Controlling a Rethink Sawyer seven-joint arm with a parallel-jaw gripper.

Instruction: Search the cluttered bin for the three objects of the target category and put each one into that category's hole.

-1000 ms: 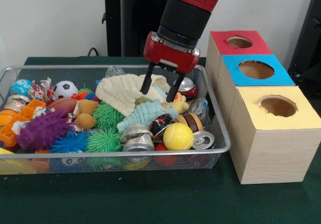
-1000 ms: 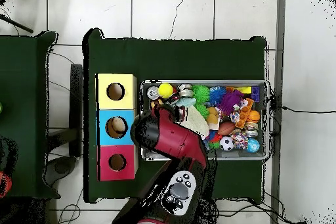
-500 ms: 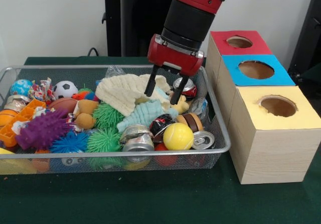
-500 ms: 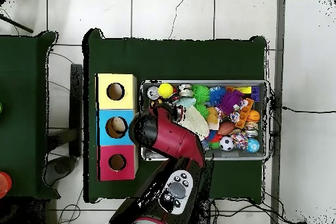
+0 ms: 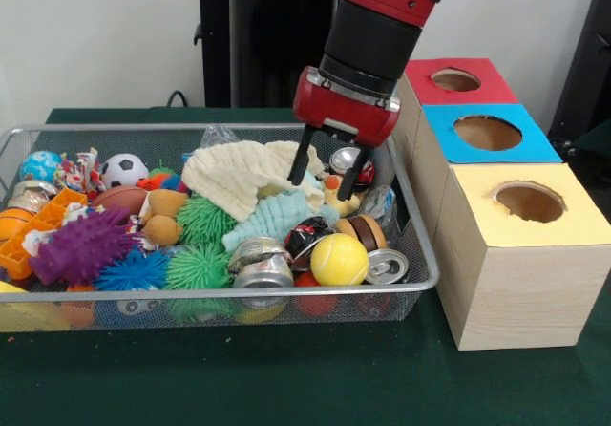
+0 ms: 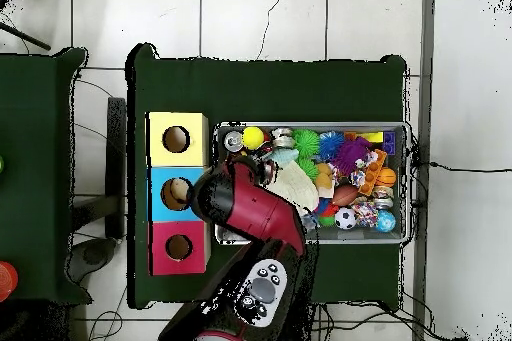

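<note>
bin [image 5: 412,218]: wire mesh, on the left of the green table [image 5: 286,378], crammed with toys, balls and cans
left end: purple spiky toy [image 5: 78,246], soccer ball [image 5: 123,169]
middle: cream cloth [image 5: 239,173] over a teal plush [image 5: 275,216]
near rim: crushed can [image 5: 260,264], yellow ball [image 5: 339,259], can [image 5: 387,266]
gripper [image 5: 329,169]: above the bin's far right part, fingers spread, holding nothing, a can top [image 5: 347,159] just behind them
right: boxes with round holes, red [image 5: 453,80] far, blue [image 5: 487,133] middle, yellow [image 5: 528,202] near; an object shows in the blue hole in the overhead view
</note>
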